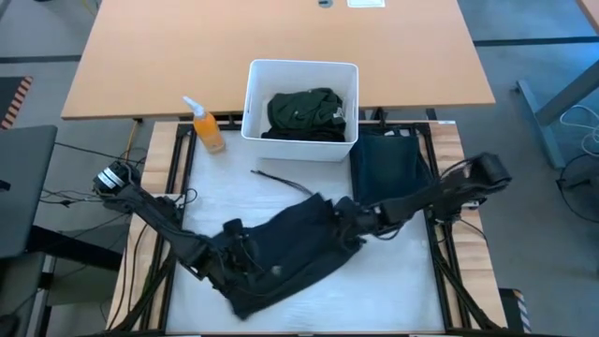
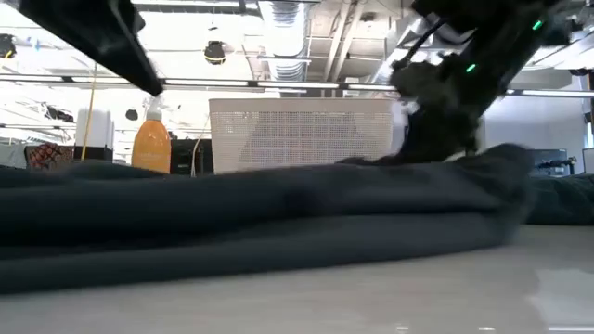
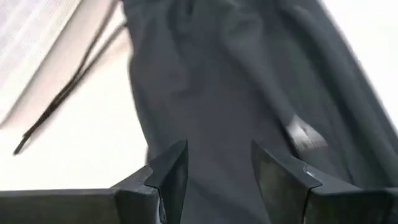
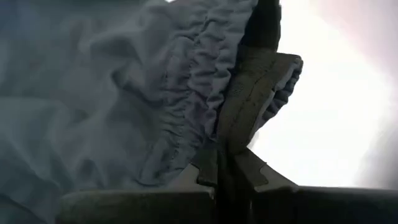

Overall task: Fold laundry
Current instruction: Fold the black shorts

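Dark navy trousers (image 1: 290, 253) lie crumpled across the middle of the white table top, with a thin drawstring (image 1: 281, 180) trailing toward the far edge. My left gripper (image 3: 217, 165) is at their near left part (image 1: 241, 255), open, with cloth showing between its fingers. My right gripper (image 4: 225, 168) is at their far right end (image 1: 339, 220), shut on the gathered waistband. In the low view the trousers (image 2: 278, 213) form a long low heap. My right gripper pinches the trousers' elastic waistband (image 4: 233, 124) between its two fingers, at a bunched edge of several gathers. The fingers slant down from the table's right side. The rest of the trousers lies on the table. My left gripper is over the cloth; I cannot tell whether it touches.
A white bin (image 1: 299, 65) holding a dark green garment (image 1: 304, 112) stands at the far edge. An orange spray bottle (image 1: 208, 126) is to its left. A folded dark garment (image 1: 388, 167) lies at the far right. Bare table shows at the near right.
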Robot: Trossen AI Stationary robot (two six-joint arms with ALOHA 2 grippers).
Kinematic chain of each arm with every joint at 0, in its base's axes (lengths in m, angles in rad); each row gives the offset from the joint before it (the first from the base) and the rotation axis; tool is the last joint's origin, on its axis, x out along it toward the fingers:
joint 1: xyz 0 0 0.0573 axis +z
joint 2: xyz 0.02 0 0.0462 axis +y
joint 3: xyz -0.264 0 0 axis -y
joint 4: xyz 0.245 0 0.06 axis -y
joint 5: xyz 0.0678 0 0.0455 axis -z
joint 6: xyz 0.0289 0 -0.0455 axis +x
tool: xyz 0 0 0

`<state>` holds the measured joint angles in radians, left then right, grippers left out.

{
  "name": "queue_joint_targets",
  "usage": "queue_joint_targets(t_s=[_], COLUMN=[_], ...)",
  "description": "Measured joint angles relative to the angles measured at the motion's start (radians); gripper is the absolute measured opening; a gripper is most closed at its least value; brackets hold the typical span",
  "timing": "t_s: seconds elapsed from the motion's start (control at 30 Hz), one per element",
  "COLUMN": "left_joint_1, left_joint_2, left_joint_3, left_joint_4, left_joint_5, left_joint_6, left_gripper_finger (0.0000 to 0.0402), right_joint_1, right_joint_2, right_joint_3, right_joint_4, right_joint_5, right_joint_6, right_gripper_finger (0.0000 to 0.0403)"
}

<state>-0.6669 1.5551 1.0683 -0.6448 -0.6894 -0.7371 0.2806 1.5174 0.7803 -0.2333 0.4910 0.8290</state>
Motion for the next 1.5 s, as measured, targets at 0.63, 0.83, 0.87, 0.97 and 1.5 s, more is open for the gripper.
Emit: queue_joint_targets(t_s=[0.63,0.83,0.87,0.97,1.5], left_joint_1=[0.319,0.358,0.36,0.372,0.41], left_joint_2=[0.001,0.113,0.152,0.266,0.096], left_joint_3=[-0.377,-0.356,-0.34,-0.272,-0.108], left_joint_4=[1.11,1.224,1.249,1.293,0.688], left_joint_5=[0.276,0.355,0.382,0.38,0.422], left_joint_6=[0.361,0.377,0.377,0.393,0.557], left_gripper_finger=[0.0149,0.0132,0.0129,0.012,0.0069], right_joint_1=[0.027,-0.015,-0.024,-0.052,-0.066], right_joint_2=[-0.345,-0.262,-0.245,-0.188,0.121], right_joint_3=[0.167,0.402,0.451,0.586,0.715], right_joint_4=[-0.167,-0.375,-0.435,-0.583,-0.596], right_joint_5=[-0.039,-0.128,-0.128,-0.129,-0.148], right_joint_6=[-0.176,-0.196,-0.204,-0.214,-0.22], right_gripper_finger=[0.0032,0.0032,0.0032,0.0032,0.0032])
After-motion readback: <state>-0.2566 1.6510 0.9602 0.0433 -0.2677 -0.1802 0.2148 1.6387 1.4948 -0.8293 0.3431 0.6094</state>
